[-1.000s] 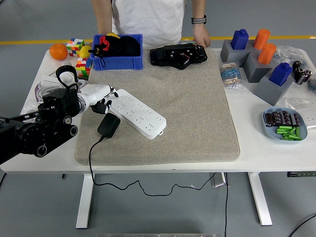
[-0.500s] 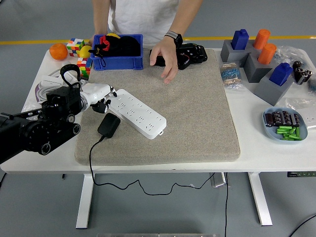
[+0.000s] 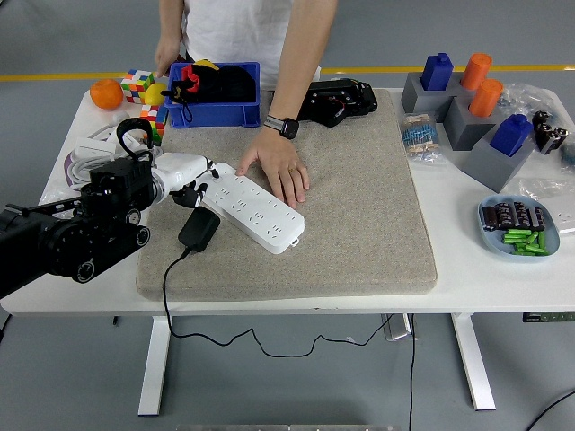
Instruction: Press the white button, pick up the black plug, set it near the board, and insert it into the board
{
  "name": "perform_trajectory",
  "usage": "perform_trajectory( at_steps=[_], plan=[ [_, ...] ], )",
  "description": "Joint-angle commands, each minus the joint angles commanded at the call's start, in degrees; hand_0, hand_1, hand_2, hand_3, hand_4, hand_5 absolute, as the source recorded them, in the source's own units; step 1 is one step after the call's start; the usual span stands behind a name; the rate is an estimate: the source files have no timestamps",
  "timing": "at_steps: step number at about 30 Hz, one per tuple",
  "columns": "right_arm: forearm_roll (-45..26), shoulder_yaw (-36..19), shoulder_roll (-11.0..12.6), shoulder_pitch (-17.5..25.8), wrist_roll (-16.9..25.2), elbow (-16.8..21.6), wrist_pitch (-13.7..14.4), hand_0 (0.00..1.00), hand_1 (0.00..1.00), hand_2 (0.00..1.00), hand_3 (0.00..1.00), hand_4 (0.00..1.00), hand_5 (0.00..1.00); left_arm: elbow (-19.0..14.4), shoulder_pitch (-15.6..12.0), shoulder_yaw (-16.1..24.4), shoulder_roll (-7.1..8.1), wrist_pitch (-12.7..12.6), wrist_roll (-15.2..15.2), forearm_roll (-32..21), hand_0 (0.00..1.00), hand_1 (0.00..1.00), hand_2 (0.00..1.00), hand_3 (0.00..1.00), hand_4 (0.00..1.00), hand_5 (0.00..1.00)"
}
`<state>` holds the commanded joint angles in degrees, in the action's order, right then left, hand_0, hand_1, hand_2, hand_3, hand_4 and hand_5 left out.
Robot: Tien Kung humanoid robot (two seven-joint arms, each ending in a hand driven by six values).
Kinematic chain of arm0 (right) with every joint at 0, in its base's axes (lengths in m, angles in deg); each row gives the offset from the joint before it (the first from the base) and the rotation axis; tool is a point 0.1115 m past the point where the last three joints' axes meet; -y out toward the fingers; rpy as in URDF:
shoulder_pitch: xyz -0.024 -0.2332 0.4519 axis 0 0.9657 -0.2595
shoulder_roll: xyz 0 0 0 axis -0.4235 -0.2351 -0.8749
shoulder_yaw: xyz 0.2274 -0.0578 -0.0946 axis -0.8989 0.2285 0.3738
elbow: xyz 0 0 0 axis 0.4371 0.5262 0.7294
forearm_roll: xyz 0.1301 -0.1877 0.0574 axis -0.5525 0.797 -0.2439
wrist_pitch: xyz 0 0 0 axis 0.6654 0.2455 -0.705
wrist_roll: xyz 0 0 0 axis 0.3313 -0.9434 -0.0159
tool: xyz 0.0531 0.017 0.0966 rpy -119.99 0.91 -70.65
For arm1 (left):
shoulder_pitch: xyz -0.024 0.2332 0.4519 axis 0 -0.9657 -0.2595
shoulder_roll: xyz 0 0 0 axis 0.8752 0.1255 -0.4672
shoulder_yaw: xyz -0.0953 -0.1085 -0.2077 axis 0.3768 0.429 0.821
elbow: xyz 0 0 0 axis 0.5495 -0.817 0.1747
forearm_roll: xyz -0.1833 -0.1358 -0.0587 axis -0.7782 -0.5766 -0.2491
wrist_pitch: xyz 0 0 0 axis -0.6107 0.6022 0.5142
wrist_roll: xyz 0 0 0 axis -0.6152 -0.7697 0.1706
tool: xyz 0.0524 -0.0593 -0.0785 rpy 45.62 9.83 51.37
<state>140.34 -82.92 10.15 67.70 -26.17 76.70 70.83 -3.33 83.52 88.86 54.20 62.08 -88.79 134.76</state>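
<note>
Fingers of the left hand (image 3: 186, 184), loosely curled and holding nothing, are touching the white board's (image 3: 254, 210) left end above the black plug (image 3: 199, 228); a person's hand (image 3: 277, 167) is lying beside the board, center frame.

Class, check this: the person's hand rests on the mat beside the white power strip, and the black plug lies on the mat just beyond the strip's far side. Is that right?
Not quite. The black plug lies on the near side of the white power strip, towards the robot, with its cable running off the mat's front edge. The person's hand does rest beside the strip. The head view shows this.
</note>
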Motion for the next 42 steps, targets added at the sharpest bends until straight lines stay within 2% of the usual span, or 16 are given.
perform_trajectory(
  at_steps=[9, 14, 21, 27, 31, 34, 35, 37, 40, 41, 42],
  plan=[
    [0.00, 0.06, 0.06, -0.14, -0.01, 0.05, -0.01, 0.702, 0.642, 0.653, 0.600, 0.674, 0.419, 0.92, 0.94, -3.39, -0.66, 0.82, -0.31, -0.64, 0.178, 0.209, 0.171, 0.786, 0.203, 0.002],
    [-0.01, 0.18, 0.03, -0.14, -0.03, 0.03, -0.04, 0.701, 0.643, 0.653, 0.600, 0.674, 0.419, 1.22, 1.15, -3.74, -0.78, 0.95, -0.35, -0.81, 0.178, 0.209, 0.172, 0.786, 0.200, 0.002],
    [0.05, -0.05, -0.11, 0.14, -0.05, -0.04, -0.05, 0.701, 0.643, 0.653, 0.600, 0.674, 0.420, -0.88, 0.66, 0.74, 0.50, 0.18, -0.01, 0.70, 0.178, 0.210, 0.172, 0.785, 0.208, 0.002],
    [0.18, -0.27, -0.13, 0.26, -0.03, 0.00, -0.04, 0.700, 0.643, 0.653, 0.600, 0.674, 0.420, -4.53, -1.19, 6.45, 2.46, -0.21, -0.48, 2.21, 0.178, 0.210, 0.172, 0.784, 0.207, 0.002],
    [0.27, -0.59, -0.26, 0.28, -0.01, 0.12, -0.05, 0.703, 0.643, 0.653, 0.600, 0.674, 0.420, -8.20, -3.78, 9.93, 4.16, -0.75, -0.85, 2.31, 0.179, 0.220, 0.195, 0.783, 0.234, 0.002],
    [0.34, -0.90, -0.33, 0.36, 0.03, 0.15, -0.01, 0.703, 0.643, 0.653, 0.600, 0.674, 0.420, -12.42, -7.63, 13.77, 5.89, -1.57, -1.27, 0.83, 0.179, 0.220, 0.195, 0.783, 0.234, 0.002],
    [0.35, -0.95, -0.35, 0.40, 0.04, 0.14, 0.00, 0.700, 0.643, 0.653, 0.600, 0.673, 0.419, -13.77, -8.98, 15.10, 6.25, -1.87, -1.56, 0.38, 0.229, 0.356, 0.416, 0.770, 0.538, 0.002],
    [0.41, -1.03, -0.38, 0.51, 0.01, 0.07, 0.00, 0.700, 0.643, 0.653, 0.600, 0.673, 0.419, -15.60, -10.87, 17.09, 6.62, -2.38, -2.29, 0.46, 0.229, 0.356, 0.416, 0.770, 0.538, 0.002],
    [0.55, -1.19, -0.51, 0.75, -0.03, -0.08, -0.01, 0.700, 0.643, 0.653, 0.600, 0.673, 0.419, -20.54, -16.02, 23.01, 7.02, -4.68, -2.46, 0.54, 0.229, 0.356, 0.416, 0.770, 0.538, 0.002],
    [0.58, -1.21, -0.52, 0.79, -0.04, -0.09, -0.01, 0.703, 0.643, 0.653, 0.600, 0.674, 0.420, -21.66, -17.20, 24.45, 7.03, -5.24, -2.44, 0.52, 0.379, 0.595, 0.619, 0.794, 0.644, 0.002],
    [0.57, -1.27, -0.53, 0.79, -0.02, -0.01, -0.01, 0.703, 0.643, 0.653, 0.600, 0.674, 0.420, -22.86, -18.49, 25.84, 6.92, -6.21, -2.16, 0.65, 0.379, 0.595, 0.619, 0.794, 0.644, 0.002]
  ],
)
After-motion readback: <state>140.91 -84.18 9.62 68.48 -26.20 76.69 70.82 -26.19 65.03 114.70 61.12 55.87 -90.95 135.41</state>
